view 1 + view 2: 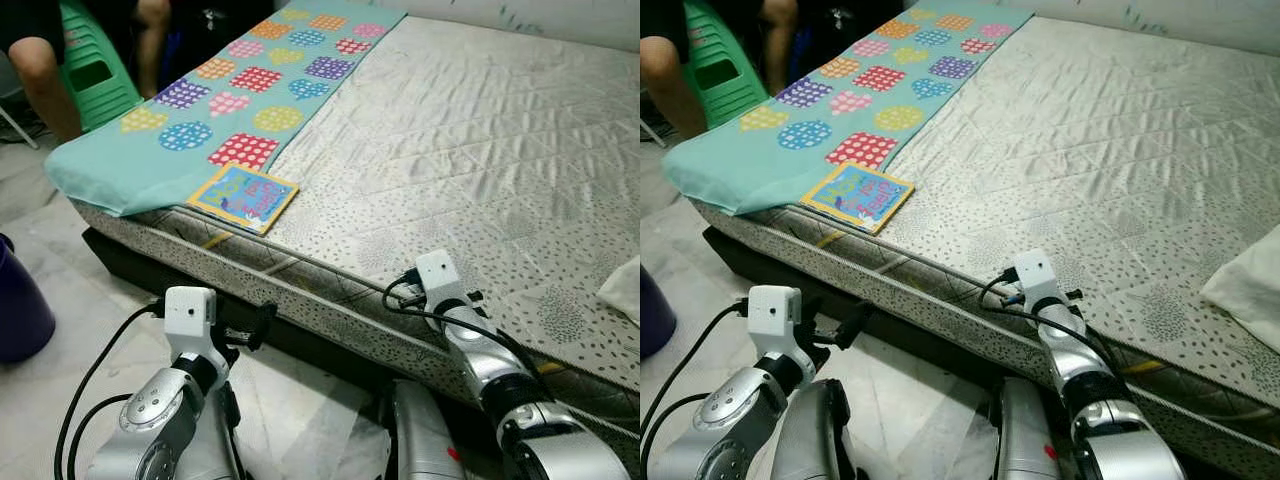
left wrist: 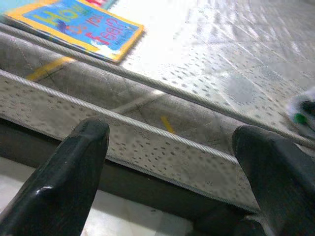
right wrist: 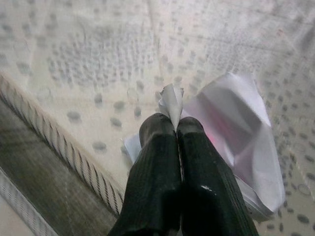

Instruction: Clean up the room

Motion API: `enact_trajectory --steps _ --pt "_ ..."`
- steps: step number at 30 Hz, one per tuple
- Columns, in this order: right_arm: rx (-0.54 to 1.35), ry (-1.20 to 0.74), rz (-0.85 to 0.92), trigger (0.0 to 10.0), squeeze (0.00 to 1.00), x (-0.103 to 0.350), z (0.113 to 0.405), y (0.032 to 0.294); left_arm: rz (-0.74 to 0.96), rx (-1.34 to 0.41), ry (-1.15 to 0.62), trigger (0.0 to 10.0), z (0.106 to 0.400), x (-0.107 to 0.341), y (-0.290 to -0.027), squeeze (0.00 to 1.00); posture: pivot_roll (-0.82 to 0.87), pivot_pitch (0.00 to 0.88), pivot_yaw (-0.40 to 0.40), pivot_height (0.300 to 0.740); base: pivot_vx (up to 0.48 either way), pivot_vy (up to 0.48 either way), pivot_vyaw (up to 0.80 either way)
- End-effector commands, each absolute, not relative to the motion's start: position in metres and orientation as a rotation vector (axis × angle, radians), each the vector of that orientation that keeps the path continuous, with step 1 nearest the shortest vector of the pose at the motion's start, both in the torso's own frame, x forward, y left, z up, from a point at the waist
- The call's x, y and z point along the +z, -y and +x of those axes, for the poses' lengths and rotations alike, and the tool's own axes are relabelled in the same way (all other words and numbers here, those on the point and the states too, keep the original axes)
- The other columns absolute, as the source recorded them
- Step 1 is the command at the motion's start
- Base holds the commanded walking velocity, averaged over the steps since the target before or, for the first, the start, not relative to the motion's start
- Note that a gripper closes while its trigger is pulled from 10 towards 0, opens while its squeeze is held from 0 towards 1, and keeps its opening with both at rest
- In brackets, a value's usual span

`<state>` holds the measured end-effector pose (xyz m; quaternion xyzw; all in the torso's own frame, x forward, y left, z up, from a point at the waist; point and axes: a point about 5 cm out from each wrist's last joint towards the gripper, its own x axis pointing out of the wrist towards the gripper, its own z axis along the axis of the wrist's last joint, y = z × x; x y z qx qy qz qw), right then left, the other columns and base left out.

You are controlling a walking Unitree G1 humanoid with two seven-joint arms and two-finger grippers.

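My right tool (image 3: 176,129) pinches the light, floppy paper (image 3: 231,128) by its corner on the bed (image 1: 480,150); my left tool (image 2: 172,162) is wide open.

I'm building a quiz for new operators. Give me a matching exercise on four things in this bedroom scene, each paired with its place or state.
1. children's book
2. right gripper
3. left gripper
4. green plastic chair

a. pinched shut on white paper
b. open, facing the mattress side
c. behind the teal polka-dot cloth
d. at the mattress edge, touching the cloth

Pairs: 1-d, 2-a, 3-b, 4-c
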<state>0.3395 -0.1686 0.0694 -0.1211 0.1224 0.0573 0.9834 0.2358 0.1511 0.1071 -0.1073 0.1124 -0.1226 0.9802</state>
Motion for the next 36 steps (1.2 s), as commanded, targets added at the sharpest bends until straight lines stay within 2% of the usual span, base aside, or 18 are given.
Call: enact_trajectory --steps 1,6,7,8,9,16,36 --pt "0.109 -0.164 -0.177 0.0 0.0 0.086 0.34 0.169 -0.196 -0.186 -0.203 10.0 0.239 0.107 -0.16 0.0 -0.12 0.0 0.001 0.523 0.0 0.0 0.0" --pt "0.106 -0.035 -0.103 0.0 0.0 0.111 0.327 0.165 -0.192 -0.088 -0.177 10.0 0.245 0.106 -0.172 0.0 -0.14 0.0 0.007 0.523 0.0 0.0 0.0" --pt "0.11 -0.026 -0.096 2.2 0.0 0.114 0.323 0.163 -0.193 -0.076 -0.173 10.0 0.246 0.106 -0.174 0.0 -0.14 0.0 0.009 0.523 0.0 0.0 0.0" --pt "0.11 -0.026 -0.096 2.2 0.0 0.114 0.323 0.163 -0.193 -0.076 -0.173 10.0 0.246 0.106 -0.174 0.0 -0.14 0.0 0.009 0.523 0.0 0.0 0.0" --pt "0.109 -0.019 -0.085 10.0 0.0 0.117 0.318 0.161 -0.192 -0.071 -0.169 10.0 0.247 0.105 -0.175 0.0 -0.15 0.0 0.011 0.523 0.0 0.0 0.0" --pt "0.128 -0.043 0.007 10.0 0.0 0.117 0.295 0.151 -0.2 -0.093 -0.155 10.0 0.249 0.104 -0.171 0.0 -0.16 0.0 0.022 0.523 0.0 0.0 0.0" --pt "0.113 -0.047 0.027 10.0 0.0 0.129 0.295 0.148 -0.199 -0.116 -0.145 10.0 0.254 0.103 -0.168 0.0 -0.16 0.0 0.029 0.523 0.0 0.0 0.0"
